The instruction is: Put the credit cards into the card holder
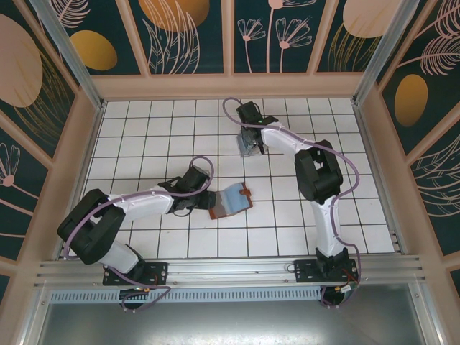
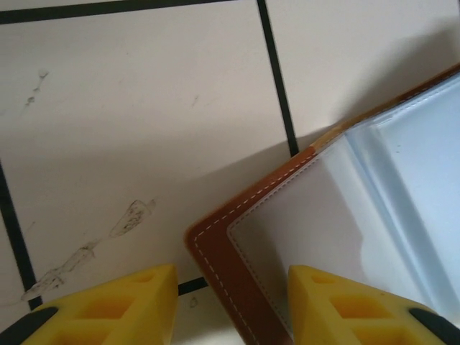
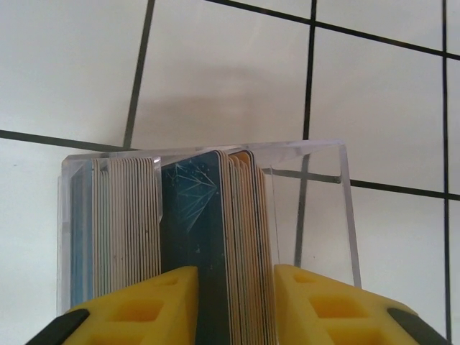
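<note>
White tiled table (image 1: 144, 237) holds the open wallet (image 1: 231, 201), its corner between the left gripper's (image 2: 231, 280) parted jaws; well beyond the wallet the right gripper (image 3: 236, 280) flanks several cards (image 3: 215, 208) in a clear box (image 3: 320, 208), pinch unclear, so best single out one.

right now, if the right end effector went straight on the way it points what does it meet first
Likely the dark blue card in the clear box, dead ahead of the right end effector; depth is unclear.
</note>
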